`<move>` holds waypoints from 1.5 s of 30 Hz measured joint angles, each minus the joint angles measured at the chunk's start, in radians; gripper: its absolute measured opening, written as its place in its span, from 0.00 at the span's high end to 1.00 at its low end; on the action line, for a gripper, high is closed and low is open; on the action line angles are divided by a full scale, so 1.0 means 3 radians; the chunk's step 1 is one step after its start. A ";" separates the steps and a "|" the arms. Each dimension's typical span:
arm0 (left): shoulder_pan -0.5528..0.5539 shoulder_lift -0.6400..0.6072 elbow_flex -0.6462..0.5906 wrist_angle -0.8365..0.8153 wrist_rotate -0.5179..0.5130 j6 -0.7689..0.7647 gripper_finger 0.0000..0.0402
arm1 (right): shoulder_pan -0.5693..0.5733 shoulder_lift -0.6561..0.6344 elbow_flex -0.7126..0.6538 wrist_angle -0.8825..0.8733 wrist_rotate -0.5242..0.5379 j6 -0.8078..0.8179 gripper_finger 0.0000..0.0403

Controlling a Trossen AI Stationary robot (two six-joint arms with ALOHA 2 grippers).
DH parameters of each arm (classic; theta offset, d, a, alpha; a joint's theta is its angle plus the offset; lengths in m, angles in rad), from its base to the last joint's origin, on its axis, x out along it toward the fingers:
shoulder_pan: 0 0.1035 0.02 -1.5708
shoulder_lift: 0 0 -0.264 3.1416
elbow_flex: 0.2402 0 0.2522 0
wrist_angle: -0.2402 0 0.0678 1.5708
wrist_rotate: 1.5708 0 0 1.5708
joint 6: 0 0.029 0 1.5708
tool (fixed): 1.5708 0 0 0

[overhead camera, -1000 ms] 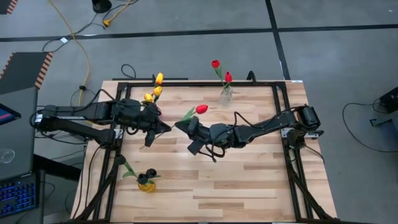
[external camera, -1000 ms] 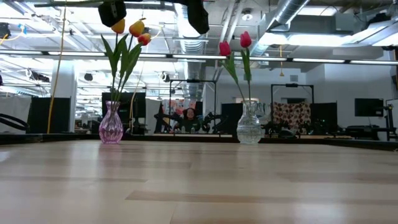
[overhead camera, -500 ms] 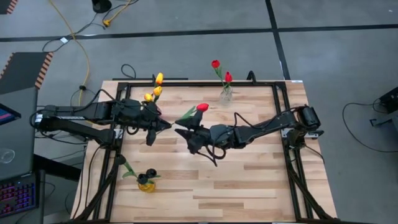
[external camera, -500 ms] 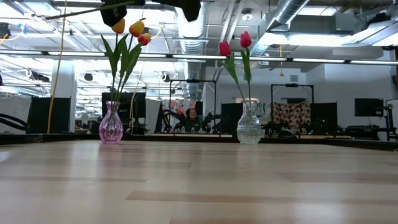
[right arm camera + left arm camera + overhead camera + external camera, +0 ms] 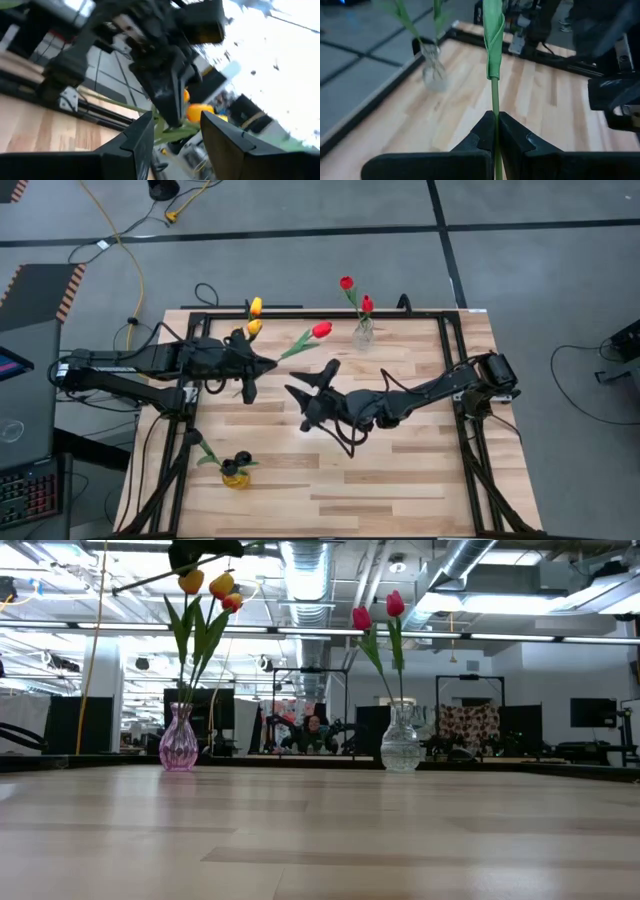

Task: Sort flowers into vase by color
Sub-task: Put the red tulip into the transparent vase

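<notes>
Table point(image 5: 400, 470): wood top, three vases set on it.
Clear vase point(image 5: 363, 332): far edge, two red tulips held.
Left gripper point(image 5: 262, 366): clamped on stem of red tulip point(image 5: 321, 329), carried above table betw. pink vase point(image 5: 178, 739) & clear vase.
Right gripper point(image 5: 305, 392): fingers parted, nothing held, just beside.
Handling: judged v. light, stem thin & bendy, head likely droops; best pinched low on bare stem, below leaf point(image 5: 493, 35).

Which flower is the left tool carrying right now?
On the wooden table, look just left of the clear vase at the far edge. The left tool is shut on a green stem ending in a red tulip. It alone lies sideways in the air, outside any vase.
</notes>
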 joint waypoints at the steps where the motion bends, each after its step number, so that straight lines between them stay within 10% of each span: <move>1: 0.0000 0.0000 0.0000 0.0050 -0.0033 0.0073 1.00 | -0.0007 0.0000 0.0000 0.0014 0.0059 0.0124 0.53; 13: 0.0000 -0.0001 0.0000 0.0461 -0.0045 0.0731 1.00 | -0.0337 0.0004 0.0000 0.0230 0.0065 0.1810 0.55; 21: 0.0000 0.0000 0.0000 0.0462 -0.0043 0.0933 1.00 | -0.0522 0.0004 0.0000 0.0259 -0.0631 0.2340 0.55; 35: -0.0001 0.0000 0.0000 0.0463 -0.0036 0.1148 1.00 | -0.0599 0.0004 0.0000 0.0541 -0.0652 0.2504 0.57; 45: -0.0001 0.0001 0.0000 0.0472 -0.0039 0.1158 1.00 | -0.0601 0.0003 0.0000 0.0538 -0.0719 0.2496 0.77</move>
